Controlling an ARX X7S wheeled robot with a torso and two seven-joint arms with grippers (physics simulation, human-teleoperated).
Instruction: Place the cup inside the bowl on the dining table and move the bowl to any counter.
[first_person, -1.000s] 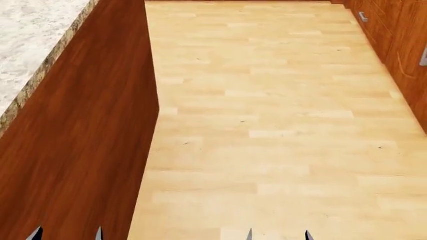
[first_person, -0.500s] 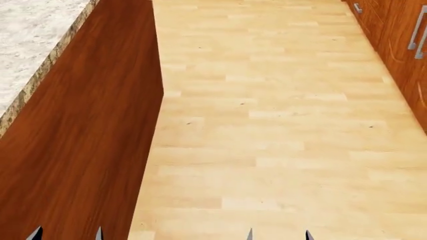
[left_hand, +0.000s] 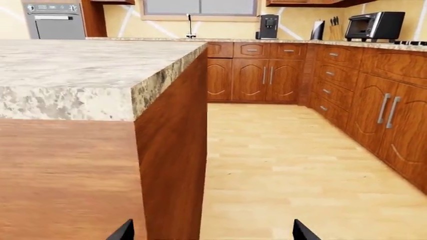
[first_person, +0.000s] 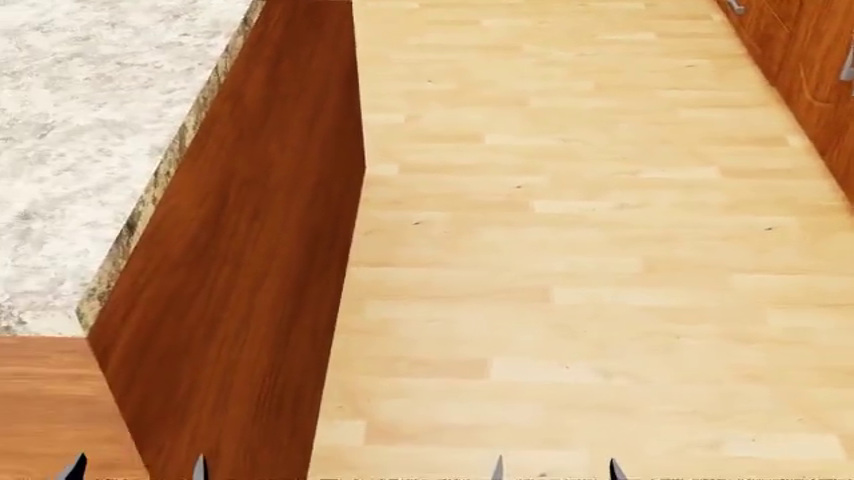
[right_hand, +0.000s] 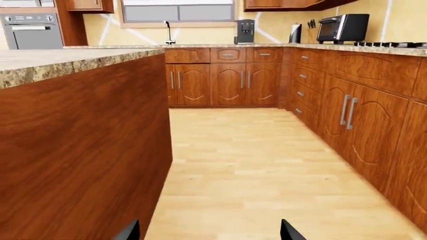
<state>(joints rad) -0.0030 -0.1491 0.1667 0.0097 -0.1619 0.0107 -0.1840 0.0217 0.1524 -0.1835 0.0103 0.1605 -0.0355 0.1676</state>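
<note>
Both grippers, left gripper (first_person: 134, 468) and right gripper (first_person: 554, 468), were spread apart and held nothing above the wooden floor (first_person: 587, 250).

Not much of the robot on show here. In the head view only four small pointed tips poke up from the bottom edge: the left claw (first_person: 134, 468) shows a dark tip and a paler grey one, and the right claw (first_person: 554, 468) shows the same pairing. In the left wrist view its fingertips (left_hand: 122, 231) are plain black wedges with sharp corners; the right wrist view shows matching black fingertips (right_hand: 129, 231). No cables, screws or markings visible.
</note>
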